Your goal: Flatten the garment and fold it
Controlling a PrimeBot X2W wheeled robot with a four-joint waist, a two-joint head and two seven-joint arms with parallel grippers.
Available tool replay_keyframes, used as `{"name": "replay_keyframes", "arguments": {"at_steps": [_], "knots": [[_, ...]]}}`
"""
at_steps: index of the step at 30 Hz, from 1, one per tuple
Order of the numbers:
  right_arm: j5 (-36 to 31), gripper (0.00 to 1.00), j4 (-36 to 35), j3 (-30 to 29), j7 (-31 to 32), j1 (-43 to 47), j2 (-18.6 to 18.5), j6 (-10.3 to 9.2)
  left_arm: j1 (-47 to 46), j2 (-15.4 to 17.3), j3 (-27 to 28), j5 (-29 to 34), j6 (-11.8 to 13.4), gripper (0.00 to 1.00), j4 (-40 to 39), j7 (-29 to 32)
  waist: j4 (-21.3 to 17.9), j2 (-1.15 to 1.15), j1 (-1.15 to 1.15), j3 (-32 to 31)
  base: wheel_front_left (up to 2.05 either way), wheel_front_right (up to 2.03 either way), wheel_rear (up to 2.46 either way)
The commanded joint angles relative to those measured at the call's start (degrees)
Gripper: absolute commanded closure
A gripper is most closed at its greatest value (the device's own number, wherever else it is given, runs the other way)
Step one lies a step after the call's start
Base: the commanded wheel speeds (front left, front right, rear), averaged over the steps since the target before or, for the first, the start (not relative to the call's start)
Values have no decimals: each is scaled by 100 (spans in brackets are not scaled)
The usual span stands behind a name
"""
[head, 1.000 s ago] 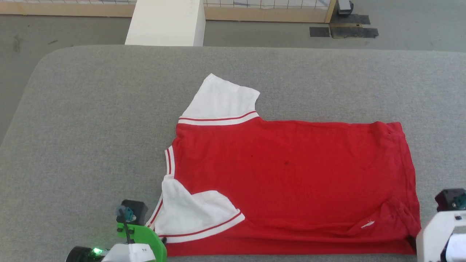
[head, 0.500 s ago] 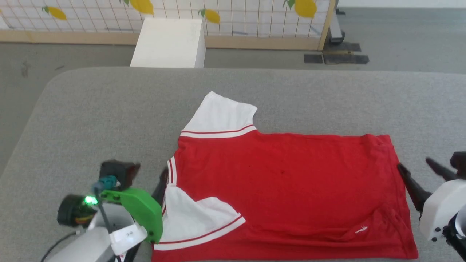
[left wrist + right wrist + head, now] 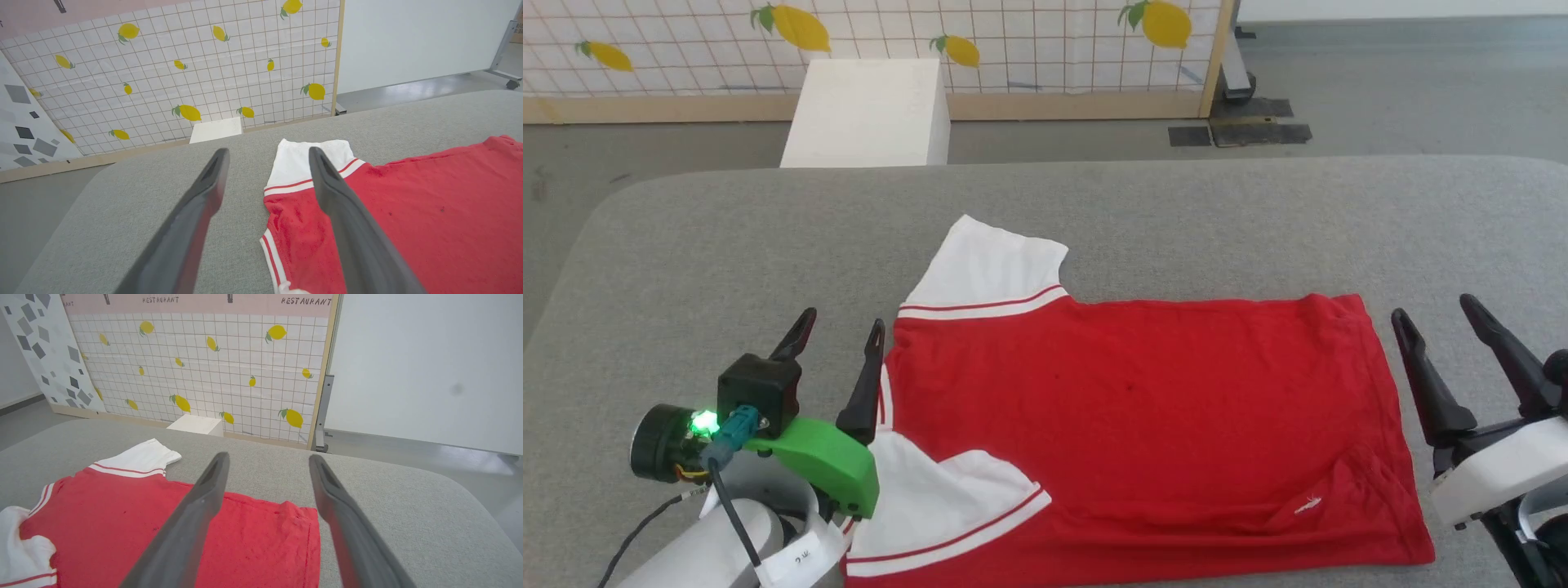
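Observation:
The garment [image 3: 1127, 425] is a red shirt lying plain side up on the grey table [image 3: 727, 261], collar end to the left. One white sleeve [image 3: 984, 273] points away from me; the near sleeve [image 3: 939, 502] is folded in over the red body. My left gripper [image 3: 841, 322] stands open just left of the collar edge, lifted off the cloth, with nothing between its fingers [image 3: 204, 204]. My right gripper [image 3: 1433, 306] stands open just right of the hem, also holding nothing. The garment [image 3: 408, 212] shows beside the left fingers, and the hem end of the garment [image 3: 245, 535] lies beside the right fingers.
A white box [image 3: 866, 114] stands on the floor beyond the table's far edge. Behind it is a tiled partition with lemon prints [image 3: 849, 41] and a wooden post [image 3: 1215, 57]. Bare grey tabletop surrounds the shirt on all sides.
Both grippers have let go of the shirt's near edge, opened and risen clear of it. The head camera has tilted up, showing more of the partition.

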Motion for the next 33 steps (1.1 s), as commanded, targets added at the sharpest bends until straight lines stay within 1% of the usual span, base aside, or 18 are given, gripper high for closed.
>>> {"name": "replay_keyframes", "arguments": {"at_steps": [1, 4, 6, 10, 11, 12, 15, 20, 24, 28, 33], "knots": [[-60, 0, -1, 8, -93, 50, 83, -8, 23, -46, -22, 29, -25, 0, 53, -15, -76, 0, 0, 72, 0, 0, 0], [-144, 0, 26, -7, -139, 14, 204, -8, -56, -31, -82, 2, -129, 0, 151, 118, -170, 0, 0, 178, 0, 0, 0], [-197, 0, 32, -17, -165, -27, 271, -8, -193, 14, -157, -4, -249, 0, 229, 332, -247, 0, 0, 274, 0, 0, 0], [-299, 0, -21, -30, -208, -157, 367, -8, -710, 143, -292, -13, -610, 0, 376, 935, -456, 0, 0, 574, 0, 0, 0], [-325, 0, -39, -38, -224, -204, 402, -8, -907, 193, -345, 2, -757, 0, 415, 1141, -529, 0, 0, 678, 0, 0, 0], [-333, 0, -60, -44, -244, -243, 433, -8, -1071, 218, -351, -16, -851, 0, 454, 1300, -593, 0, 0, 770, 0, 0, 0], [-384, 0, -106, -54, -308, -375, 525, -8, -1682, 299, -374, -145, -1240, 0, 660, 1954, -823, 0, 0, 1089, 0, 0, 0], [-436, 0, -135, -33, -484, -599, 690, -8, -2827, 468, -381, -421, -1907, 0, 1217, 3271, -1209, 0, 0, 1652, 0, 0, 0], [-460, 0, -70, 9, -642, -751, 829, -8, -3685, 553, -333, -646, -2281, 0, 1769, 4255, -1480, 0, 0, 2042, 0, 0, 0], [-470, 0, 25, 131, -795, -907, 933, -8, -4342, 589, -287, -883, -2454, 0, 2324, 5163, -1702, 0, 0, 2336, 0, 0, 0], [-467, 0, 129, 216, -949, -1063, 1048, -8, -4787, 653, -241, -1183, -2530, 0, 2630, 6033, -1911, 0, 0, 2567, 0, 0, 0]]}}
